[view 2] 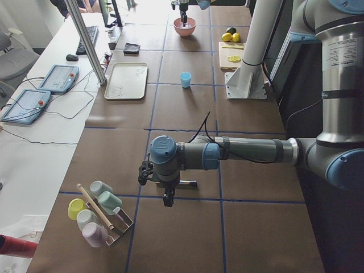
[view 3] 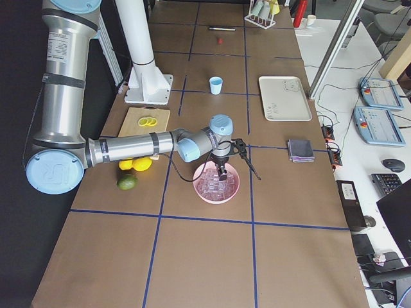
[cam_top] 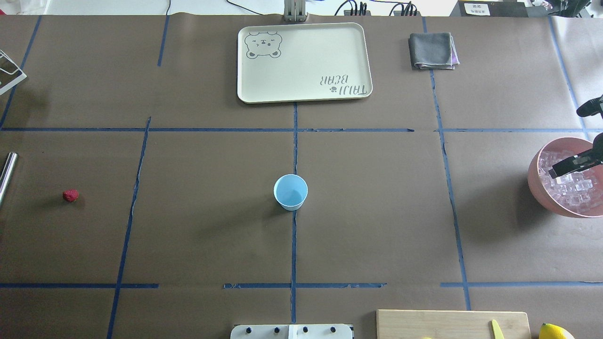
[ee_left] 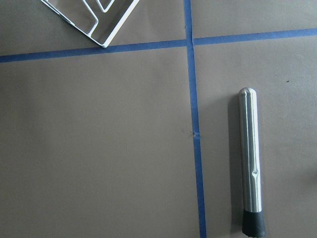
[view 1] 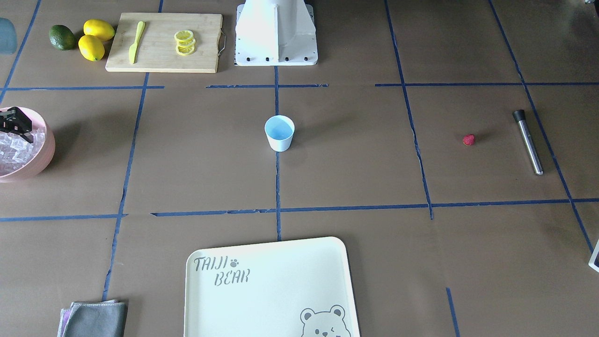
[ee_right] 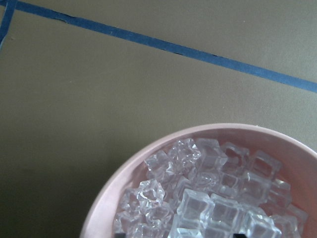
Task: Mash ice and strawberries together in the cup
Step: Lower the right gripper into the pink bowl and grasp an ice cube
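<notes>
the cup (cam_top: 290, 191) stands upright near the middle of the counter (cam_top: 202, 226), on the blue tape line that runs down its centre, with its light blue inside showing from above. the strawberry (cam_top: 70, 195) lies alone on the brown paper, well apart from the cup toward the robot's left. just past it lies a steel muddler (view 1: 528, 142) with a black end. the ice (cam_top: 572, 190) is heaped in a pink bowl (cam_top: 534, 175) at the counter's right end, well apart from the cup on the other side.

the right tool (cam_top: 567, 165) hangs low over the ice inside the bowl's rim. in the right wrist view the two dark tips at the bottom edge sit apart, with cubes between them. it grips nothing.

the left tool (view 2: 168, 196) hovers above the counter close to the muddler. its wrist view looks straight down on the rod and shows no fingers. whether the left tool is apart or together i cannot tell.

farther out, a cream tray (cam_top: 306, 61) printed with a bear lies across the counter from the robot, with a folded grey cloth (cam_top: 432, 50) beside it. near the robot's base on its right sits a wooden board (view 1: 164, 61). it carries a yellow knife (view 1: 136, 42) and lemon slices (view 1: 185, 42). two lemons (view 1: 98, 30) and a dark green fruit (view 1: 62, 37) lie just beside it. a wire rack (view 2: 116, 227) of pastel cups sits at the left end.
</notes>
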